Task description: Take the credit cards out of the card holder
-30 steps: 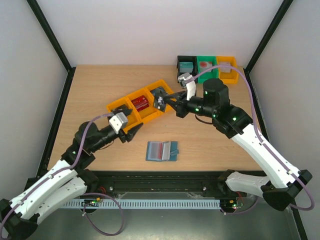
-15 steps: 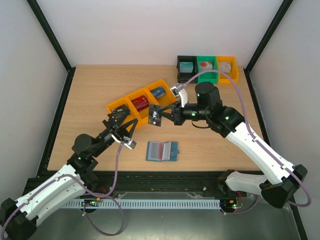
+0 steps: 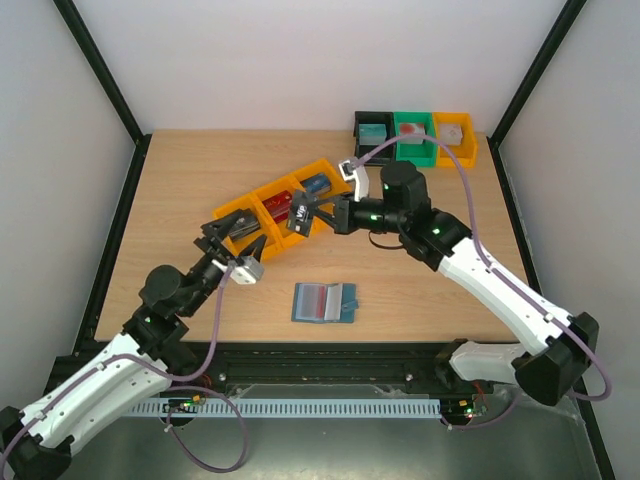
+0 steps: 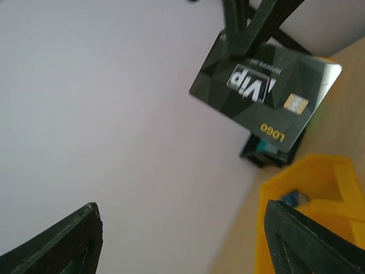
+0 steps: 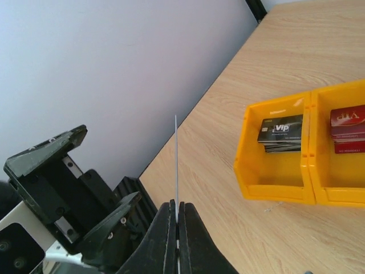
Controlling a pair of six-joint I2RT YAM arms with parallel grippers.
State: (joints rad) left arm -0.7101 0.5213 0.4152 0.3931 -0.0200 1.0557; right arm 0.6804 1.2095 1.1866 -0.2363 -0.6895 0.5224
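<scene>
**Black card held in mid-air between the two arms**

The right end effector [image 3: 320, 214] is pinched shut on a black card [image 3: 300, 213], gripping it by one edge and holding it well clear of the counter [image 3: 180, 180]. From the right wrist the card [image 5: 176, 160] shows edge-on, a thin line standing straight out from the closed fingertips. The left end effector [image 3: 238, 238] stands wide with nothing between its fingers, tilted up toward the card.

From the left wrist, the card [image 4: 265, 94] lies ahead of and above the left end effector [image 4: 181, 208], offset toward the right-hand finger. Its printed face is turned to the camera and its long axis runs on a diagonal from upper left to lower right. The right arm's fingers cover its upper edge, so the lower long edge and the chip end are free.

The card holder [image 3: 324, 302] lies open on the counter near both bases, apart from either end effector, with a reddish patch showing inside it. The yellow bins [image 3: 235, 212] sit just beyond the left end effector; the end bin already holds a stack of black cards [image 5: 279, 134], with red cards [image 5: 348, 123] next door.

This looks like either a handover or a drop into that end bin. Either way, the left arm is nearer the bin and the right arm has the card.
</scene>
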